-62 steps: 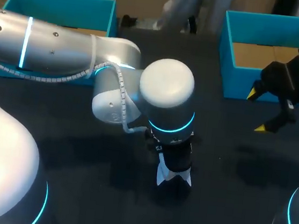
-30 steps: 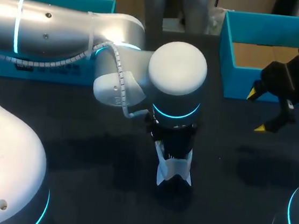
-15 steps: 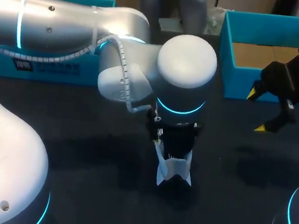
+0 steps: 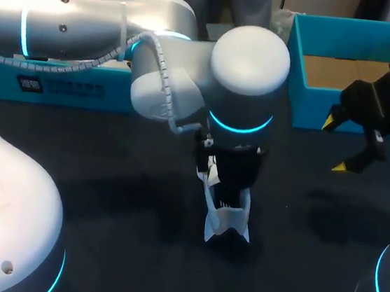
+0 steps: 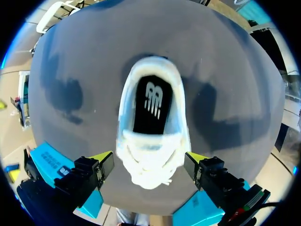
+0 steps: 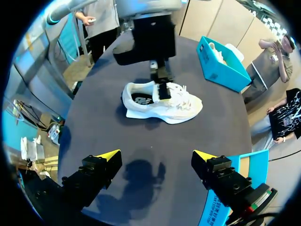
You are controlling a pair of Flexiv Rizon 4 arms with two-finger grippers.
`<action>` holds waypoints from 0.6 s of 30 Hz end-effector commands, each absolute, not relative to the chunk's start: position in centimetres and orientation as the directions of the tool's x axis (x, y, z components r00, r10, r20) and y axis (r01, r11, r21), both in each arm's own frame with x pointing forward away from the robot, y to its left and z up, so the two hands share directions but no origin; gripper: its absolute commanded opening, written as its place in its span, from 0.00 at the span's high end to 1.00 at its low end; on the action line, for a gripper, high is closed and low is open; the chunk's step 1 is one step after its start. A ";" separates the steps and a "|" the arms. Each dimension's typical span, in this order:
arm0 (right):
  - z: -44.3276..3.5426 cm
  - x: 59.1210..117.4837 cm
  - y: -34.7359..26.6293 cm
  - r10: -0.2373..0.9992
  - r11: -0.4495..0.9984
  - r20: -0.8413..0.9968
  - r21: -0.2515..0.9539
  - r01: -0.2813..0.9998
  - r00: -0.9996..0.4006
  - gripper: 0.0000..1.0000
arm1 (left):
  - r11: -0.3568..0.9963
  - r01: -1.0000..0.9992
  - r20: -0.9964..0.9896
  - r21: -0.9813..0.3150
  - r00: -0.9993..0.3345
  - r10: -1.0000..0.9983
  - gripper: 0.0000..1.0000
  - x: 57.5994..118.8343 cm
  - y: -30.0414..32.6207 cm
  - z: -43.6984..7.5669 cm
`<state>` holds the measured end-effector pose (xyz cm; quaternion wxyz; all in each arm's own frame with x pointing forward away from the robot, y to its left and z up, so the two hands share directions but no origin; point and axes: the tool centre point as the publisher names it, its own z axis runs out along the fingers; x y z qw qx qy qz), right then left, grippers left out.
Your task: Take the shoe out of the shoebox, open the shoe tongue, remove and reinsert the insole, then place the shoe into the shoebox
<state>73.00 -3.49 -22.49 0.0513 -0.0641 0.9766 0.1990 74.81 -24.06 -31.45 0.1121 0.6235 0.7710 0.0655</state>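
Left pincer (image 5: 149, 158): fingers spread wide and holding nothing. It hangs straight down over the shoe (image 5: 153, 120), one yellow tip on each side of the laces (image 5: 151, 165). I judge this stance is set for grasping the shoe, since spread fingers above the laced end can come down and close on its sides. The right wrist view shows one finger low at the tongue, but I cannot tell whether it touches.

The shoe stands upright on its sole near the middle of the table (image 5: 80, 70), already out of its box. Its heel end extends ahead of the left pincer and its laced end lies between the fingers. The dark insole (image 5: 150, 104) shows through the opening and lies seated inside, so I judge it has already been taken out and put back.

Right pincer (image 6: 156, 154): also wide open and holding nothing. It hovers over bare table well apart from the shoe, just beside the shoebox (image 4: 293, 66) at my right. There it leaves room for the left arm and is placed for the later return. A second blue box (image 4: 67, 89) stands at the far left, partly hidden behind the left arm.
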 end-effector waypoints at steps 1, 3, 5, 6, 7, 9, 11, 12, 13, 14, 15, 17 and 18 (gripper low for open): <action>-22.6 73.0 -3.4 -0.105 0.914 -0.126 0.379 -0.145 -0.987 0.00 | 0.217 0.947 -0.093 0.239 -0.200 0.975 0.00 76.4 -23.6 -30.0; -22.6 73.0 -3.4 -0.105 0.914 -0.126 0.379 -0.145 -0.987 0.00 | 0.219 0.945 -0.093 0.242 -0.202 0.975 0.00 77.4 -23.5 -29.4; -22.6 73.0 -3.4 -0.105 0.914 -0.126 0.379 -0.145 -0.987 0.00 | 0.233 0.941 -0.098 0.247 -0.215 0.972 0.00 78.3 -23.4 -28.9; -22.6 73.0 -3.4 -0.105 0.914 -0.126 0.379 -0.145 -0.987 0.00 | 0.228 0.941 -0.094 0.249 -0.211 0.973 0.00 78.6 -23.3 -28.7; -22.6 73.0 -3.4 -0.105 0.914 -0.126 0.379 -0.145 -0.987 0.00 | 0.225 0.942 -0.093 0.248 -0.208 0.974 0.00 78.9 -23.2 -28.4; -22.6 73.0 -3.4 -0.105 0.914 -0.126 0.379 -0.145 -0.987 0.00 | 0.217 0.944 -0.096 0.247 -0.199 0.975 0.30 79.2 -23.1 -27.9; -22.6 73.0 -3.4 -0.105 0.914 -0.126 0.379 -0.145 -0.987 0.00 | 0.199 0.949 -0.101 0.243 -0.179 0.979 0.52 79.2 -23.1 -27.6; -22.6 73.0 -3.4 -0.105 0.914 -0.126 0.379 -0.145 -0.987 0.00 | 0.184 0.953 -0.101 0.243 -0.164 0.981 0.62 79.2 -23.2 -27.5; -22.6 73.0 -3.4 -0.105 0.914 -0.126 0.379 -0.145 -0.987 0.00 | 0.183 0.953 -0.100 0.243 -0.163 0.982 0.65 79.1 -23.2 -27.6; -22.6 73.0 -3.4 -0.105 0.914 -0.126 0.379 -0.145 -0.987 0.00 | 0.177 0.953 -0.097 0.247 -0.158 0.983 0.64 79.0 -23.2 -27.7; -22.6 73.0 -3.4 -0.105 0.914 -0.126 0.379 -0.145 -0.987 0.00 | 0.173 0.954 -0.095 0.246 -0.154 0.984 0.64 78.8 -23.3 -27.9; -22.6 73.0 -3.4 -0.105 0.914 -0.126 0.379 -0.145 -0.987 0.00 | 0.164 0.957 -0.091 0.239 -0.146 0.985 0.62 78.3 -23.4 -28.3; -22.6 73.0 -3.4 -0.105 0.914 -0.126 0.379 -0.145 -0.987 0.00 | 0.157 0.960 -0.090 0.234 -0.139 0.986 0.62 78.0 -23.4 -28.5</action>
